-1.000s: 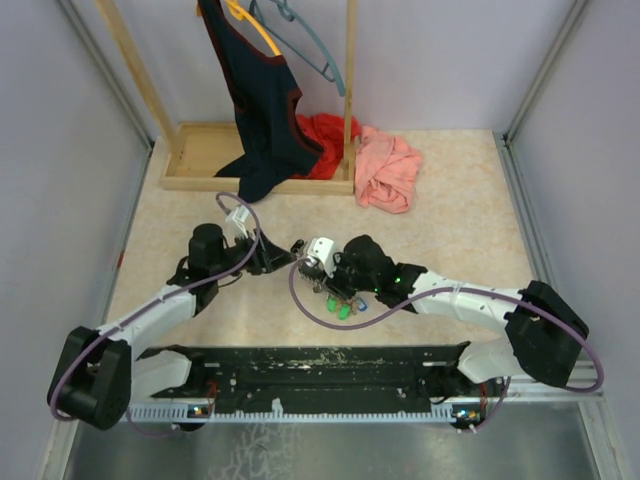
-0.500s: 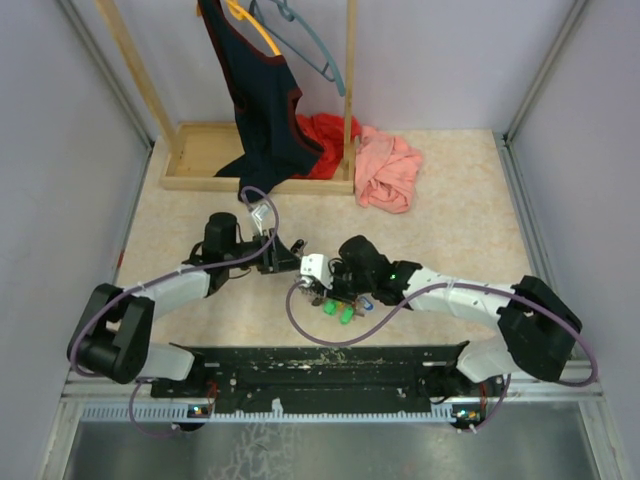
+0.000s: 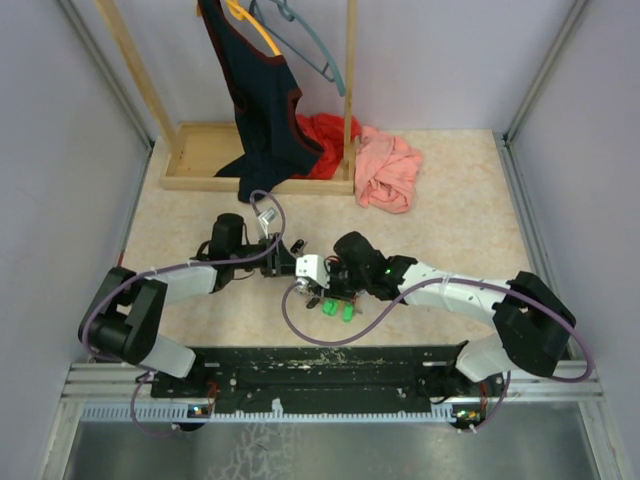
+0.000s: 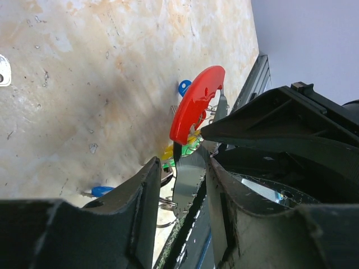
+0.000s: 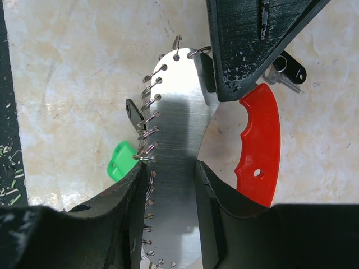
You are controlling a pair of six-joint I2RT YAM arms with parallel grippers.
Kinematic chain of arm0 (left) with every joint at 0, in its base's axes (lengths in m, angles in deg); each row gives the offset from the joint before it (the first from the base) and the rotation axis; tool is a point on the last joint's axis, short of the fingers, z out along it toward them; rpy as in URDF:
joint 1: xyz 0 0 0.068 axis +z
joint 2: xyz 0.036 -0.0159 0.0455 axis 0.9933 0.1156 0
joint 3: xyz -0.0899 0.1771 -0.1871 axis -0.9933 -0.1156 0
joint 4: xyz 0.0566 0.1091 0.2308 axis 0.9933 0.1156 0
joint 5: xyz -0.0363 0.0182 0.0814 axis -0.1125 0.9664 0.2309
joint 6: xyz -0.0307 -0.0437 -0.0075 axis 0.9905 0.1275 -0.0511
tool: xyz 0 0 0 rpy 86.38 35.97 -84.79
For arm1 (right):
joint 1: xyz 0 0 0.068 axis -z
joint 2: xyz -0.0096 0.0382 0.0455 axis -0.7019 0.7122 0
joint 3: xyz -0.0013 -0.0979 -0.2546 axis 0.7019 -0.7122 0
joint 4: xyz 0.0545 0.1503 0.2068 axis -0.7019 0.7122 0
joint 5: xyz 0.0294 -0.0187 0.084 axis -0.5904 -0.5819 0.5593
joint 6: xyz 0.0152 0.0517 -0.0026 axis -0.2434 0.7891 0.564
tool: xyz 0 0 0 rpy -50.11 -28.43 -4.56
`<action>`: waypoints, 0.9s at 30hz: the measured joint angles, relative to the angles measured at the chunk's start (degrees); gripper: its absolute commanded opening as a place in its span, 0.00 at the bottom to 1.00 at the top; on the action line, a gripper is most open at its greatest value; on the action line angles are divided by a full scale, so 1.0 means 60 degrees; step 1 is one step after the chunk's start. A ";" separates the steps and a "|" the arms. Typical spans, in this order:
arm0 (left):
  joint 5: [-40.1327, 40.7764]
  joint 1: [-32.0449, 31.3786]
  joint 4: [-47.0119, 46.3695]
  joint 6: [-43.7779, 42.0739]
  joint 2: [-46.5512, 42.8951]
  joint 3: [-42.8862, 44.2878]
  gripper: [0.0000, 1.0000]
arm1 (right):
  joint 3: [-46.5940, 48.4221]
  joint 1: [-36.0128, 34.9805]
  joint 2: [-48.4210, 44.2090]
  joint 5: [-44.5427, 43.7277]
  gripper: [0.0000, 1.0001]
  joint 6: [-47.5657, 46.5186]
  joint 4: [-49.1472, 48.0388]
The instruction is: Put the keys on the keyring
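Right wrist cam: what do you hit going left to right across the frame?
green key → keyring's steel plate → its red handle → dark key

keyring (image 5: 174, 140): steel strip, red arc, wire rings; green key (image 5: 120, 161) alongside.

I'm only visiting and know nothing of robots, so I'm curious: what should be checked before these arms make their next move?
1. Right gripper clamped on the keyring: ok.
2. Left gripper around the keyring, closed firmly: cannot tell.
3. Green key joined to a small ring: ok.
4. Dark key beside the left gripper, attached: cannot tell.
5. Blue key threaded on: cannot tell.
6. Pink cloth well away from both arms: ok.
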 measured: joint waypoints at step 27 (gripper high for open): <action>0.0270 -0.0266 -0.1031 0.1308 -0.0667 -0.0776 0.01 | -0.0011 -0.0015 -0.0022 -0.0164 0.44 -0.0051 -0.0459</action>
